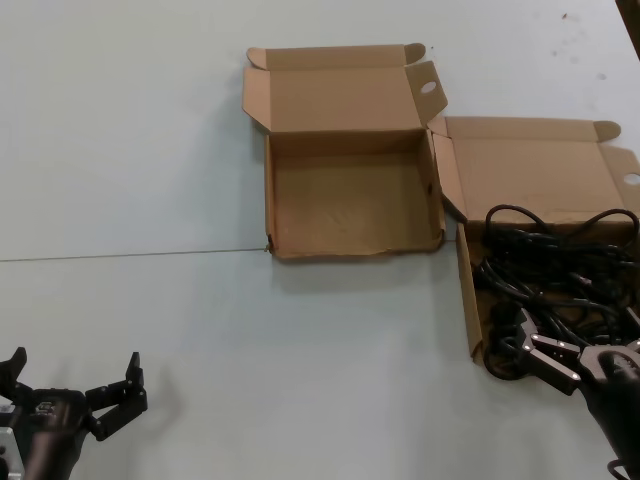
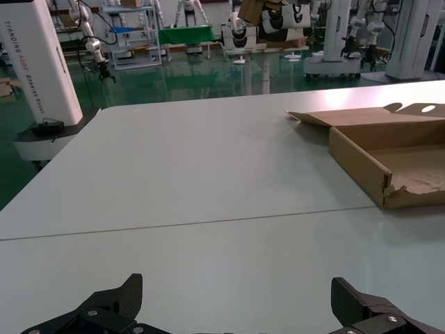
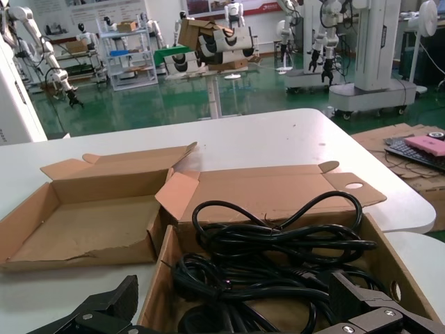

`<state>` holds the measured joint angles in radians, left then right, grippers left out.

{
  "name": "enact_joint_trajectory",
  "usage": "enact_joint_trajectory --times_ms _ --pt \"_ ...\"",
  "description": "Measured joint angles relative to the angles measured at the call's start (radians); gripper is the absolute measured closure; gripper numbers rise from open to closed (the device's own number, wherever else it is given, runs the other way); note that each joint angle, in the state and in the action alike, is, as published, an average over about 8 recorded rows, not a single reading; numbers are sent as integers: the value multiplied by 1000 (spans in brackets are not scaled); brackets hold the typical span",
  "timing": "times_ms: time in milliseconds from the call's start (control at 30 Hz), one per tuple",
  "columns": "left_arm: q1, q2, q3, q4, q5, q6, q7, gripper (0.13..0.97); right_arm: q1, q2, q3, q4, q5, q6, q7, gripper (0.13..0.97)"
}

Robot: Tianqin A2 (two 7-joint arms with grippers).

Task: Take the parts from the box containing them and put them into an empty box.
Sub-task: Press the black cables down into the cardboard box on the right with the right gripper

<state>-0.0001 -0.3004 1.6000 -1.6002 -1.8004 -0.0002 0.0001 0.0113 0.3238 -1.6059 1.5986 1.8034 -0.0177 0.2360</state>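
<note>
White tabletop [image 1: 130,150] fills the head view, crossed by a thin seam. At its near left corner the left gripper [image 1: 72,385] hovers low with its fingers spread wide and nothing between them; its arm is cut off by the frame's lower edge. The left wrist view shows the two dark fingertips [image 2: 115,303], far apart over bare table.

Toward the middle of the far edge lies the empty box [image 1: 350,195], lid folded back flat, its near wall ragged and wavy with a dark nick at the near left corner. Nothing sits inside it.

Just beside it, corners touching, the box containing them [image 1: 468,300] sits at the right edge, partly cut off by the frame. The parts [image 1: 560,270], a tangle of black cables, fill it; single bundles and plugs are hard to tell apart, and one loop rises against the open lid.

The right gripper [image 1: 525,340] is at that box's near left corner, over the cables, its fingers wide apart and gripping nothing in the right wrist view.
</note>
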Motion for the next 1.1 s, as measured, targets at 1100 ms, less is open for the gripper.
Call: enact_joint_trajectory --times_ms 1100 --pt "0 0 0 0 0 0 0 168 0 0 0 0 0 0 0 129"
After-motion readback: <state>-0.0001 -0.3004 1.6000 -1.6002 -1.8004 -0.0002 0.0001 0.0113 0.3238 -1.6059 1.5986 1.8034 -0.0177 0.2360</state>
